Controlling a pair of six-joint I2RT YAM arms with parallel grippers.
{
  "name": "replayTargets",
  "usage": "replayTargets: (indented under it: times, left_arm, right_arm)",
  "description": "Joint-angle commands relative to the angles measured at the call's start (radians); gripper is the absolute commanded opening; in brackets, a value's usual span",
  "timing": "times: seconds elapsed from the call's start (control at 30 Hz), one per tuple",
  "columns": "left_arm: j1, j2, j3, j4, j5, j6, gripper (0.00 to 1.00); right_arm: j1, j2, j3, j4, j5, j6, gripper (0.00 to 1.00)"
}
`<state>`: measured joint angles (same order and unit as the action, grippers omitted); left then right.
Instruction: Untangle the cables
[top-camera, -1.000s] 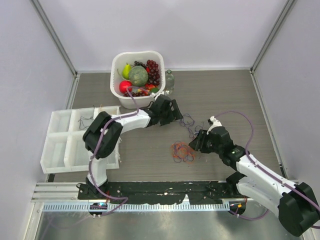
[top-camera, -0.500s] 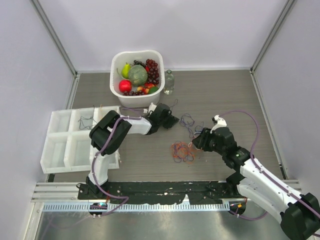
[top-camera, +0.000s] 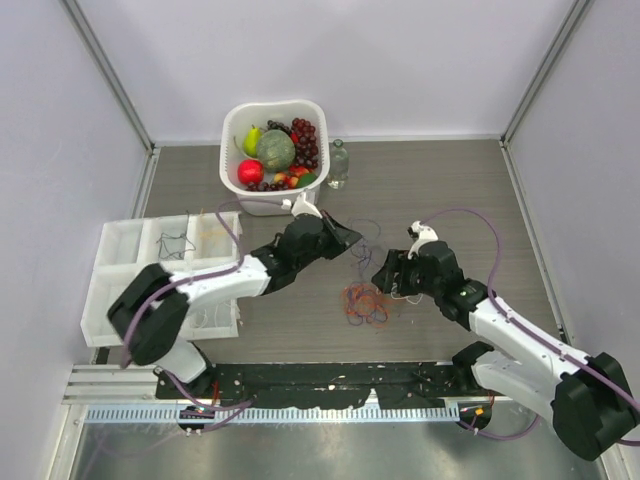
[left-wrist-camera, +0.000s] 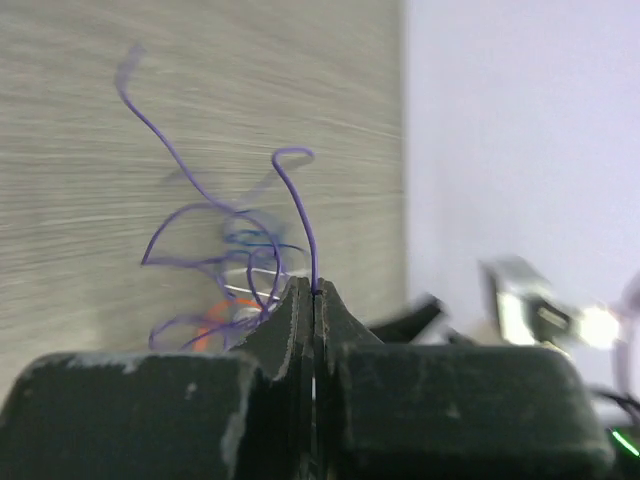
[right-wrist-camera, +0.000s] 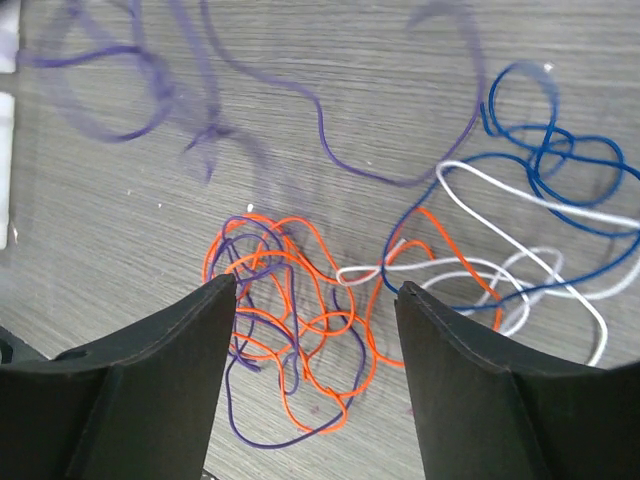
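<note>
The cables lie mid-table: an orange and purple tangle (top-camera: 365, 303), with blue and white loops beside it. In the right wrist view the orange loops (right-wrist-camera: 300, 330) lie below the jaws, and the blue (right-wrist-camera: 560, 170) and white (right-wrist-camera: 520, 195) cables lie to the right. My right gripper (right-wrist-camera: 315, 285) hangs open over the orange tangle, holding nothing; the top view shows it (top-camera: 385, 282) at the tangle's right edge. My left gripper (left-wrist-camera: 314, 290) is shut on a thin purple cable (left-wrist-camera: 200, 190), which rises in loops from the fingertips. From above, it (top-camera: 350, 238) sits just behind the tangle.
A white basket (top-camera: 228, 150) of fruit stands at the back, with a clear bottle (top-camera: 339, 163) to its right. A white compartment tray (top-camera: 120, 270) sits at the left and has a dark cable (top-camera: 175, 242) in one cell. A metal rail runs along the near edge.
My left gripper has shut on the purple cable, and its arm has risen. My right gripper has opened wider and barely moved.
</note>
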<state>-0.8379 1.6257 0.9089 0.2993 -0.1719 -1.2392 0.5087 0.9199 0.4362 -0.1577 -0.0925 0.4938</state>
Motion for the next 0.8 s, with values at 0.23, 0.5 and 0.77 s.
replayTargets:
  times: [0.23, 0.5, 0.77]
  left_arm:
    - [-0.029, -0.392, -0.042, -0.146, 0.328, 0.236, 0.00]
    - [-0.032, -0.642, 0.152, -0.494, 0.198, 0.461, 0.00]
    - [-0.032, -0.757, 0.424, -0.859, -0.184, 0.653, 0.00]
  right_arm:
    - [0.131, 0.221, 0.150, 0.332, -0.023, -0.149, 0.71]
    - [0.134, 0.352, 0.122, 0.432, 0.204, -0.084, 0.01]
    - [0.091, 0.349, 0.055, 0.405, 0.306, -0.049, 0.01]
